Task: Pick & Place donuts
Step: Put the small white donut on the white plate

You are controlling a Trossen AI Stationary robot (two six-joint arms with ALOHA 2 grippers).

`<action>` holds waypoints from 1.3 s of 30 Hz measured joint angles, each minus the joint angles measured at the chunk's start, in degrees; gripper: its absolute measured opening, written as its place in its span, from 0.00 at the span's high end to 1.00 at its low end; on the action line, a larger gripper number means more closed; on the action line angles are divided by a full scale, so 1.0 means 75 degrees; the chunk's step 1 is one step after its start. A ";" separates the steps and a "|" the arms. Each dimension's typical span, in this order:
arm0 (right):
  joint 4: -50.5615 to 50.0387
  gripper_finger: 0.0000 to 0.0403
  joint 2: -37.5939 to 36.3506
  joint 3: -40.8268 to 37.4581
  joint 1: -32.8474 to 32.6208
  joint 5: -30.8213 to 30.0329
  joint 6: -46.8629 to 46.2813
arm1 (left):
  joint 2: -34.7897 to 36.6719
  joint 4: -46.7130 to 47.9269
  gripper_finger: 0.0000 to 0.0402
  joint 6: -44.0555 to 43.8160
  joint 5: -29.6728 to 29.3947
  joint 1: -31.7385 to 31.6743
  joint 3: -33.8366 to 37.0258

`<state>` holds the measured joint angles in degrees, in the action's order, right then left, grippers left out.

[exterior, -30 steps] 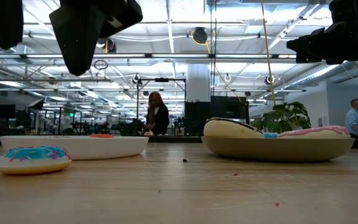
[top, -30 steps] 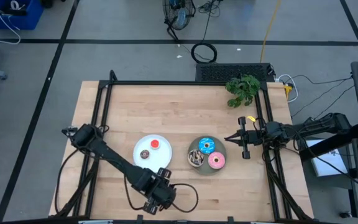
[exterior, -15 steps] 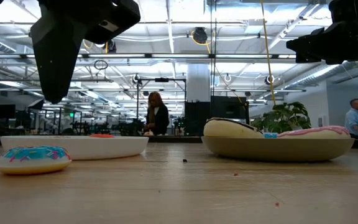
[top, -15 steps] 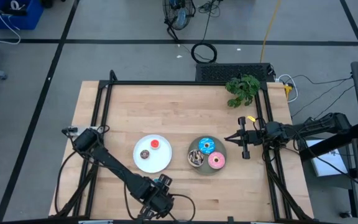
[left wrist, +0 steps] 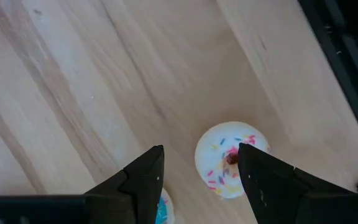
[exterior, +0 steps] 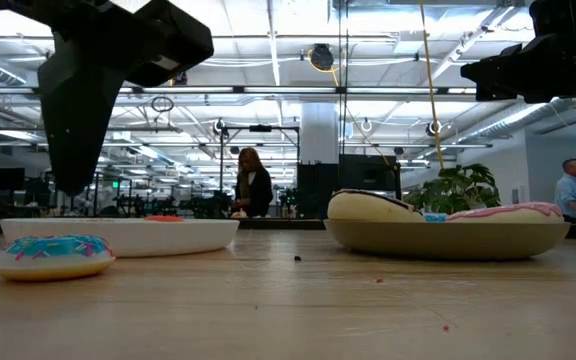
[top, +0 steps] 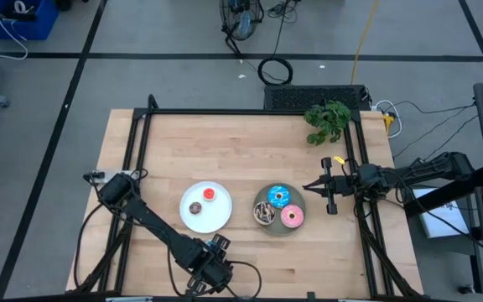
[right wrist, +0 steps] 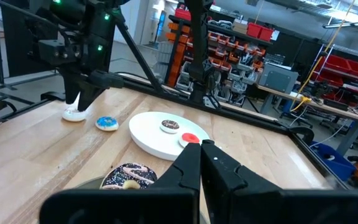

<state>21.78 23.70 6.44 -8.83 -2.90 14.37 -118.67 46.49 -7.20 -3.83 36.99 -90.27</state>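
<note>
Left pincer [left wrist: 197, 180] hangs spread over the tiny white donut [left wrist: 231, 159].

The donut lies on the bench [top: 241, 143] near its front edge, partly between the fingers but nearer 1 of them. The right pincer [top: 307, 188], pressed together, waits by the grey plate [top: 268, 200]. Only the wrist view shows this gap.

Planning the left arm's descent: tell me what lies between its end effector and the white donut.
Nothing: in the left wrist view the open left end effector hangs over the white donut, a blue-iced donut beside it.
</note>
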 joint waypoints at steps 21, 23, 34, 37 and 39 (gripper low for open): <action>0.0038 1.00 -0.0002 0.0000 -0.0001 -0.0001 0.0038 | -0.0256 0.0005 0.48 0.0331 0.0299 0.0043 0.0020; 0.0044 1.00 0.0003 0.0000 0.0001 -0.0003 0.0038 | -0.0301 0.0009 0.48 0.0382 0.0310 0.0044 0.0021; 0.0058 1.00 0.0012 0.0000 0.0000 -0.0003 0.0038 | -0.0375 -0.0118 0.49 0.0397 0.0291 0.0050 0.0227; 0.0058 1.00 0.0012 0.0000 0.0001 -0.0003 0.0038 | -0.0361 -0.0247 0.49 0.0256 0.0465 0.0022 0.0398; 0.0058 1.00 0.0012 0.0000 0.0001 -0.0003 0.0038 | -0.0356 -0.0301 0.49 0.0209 0.0536 0.0006 0.0465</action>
<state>22.22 23.79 6.44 -8.82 -2.92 14.66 -121.34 44.23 -5.64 0.19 37.03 -86.79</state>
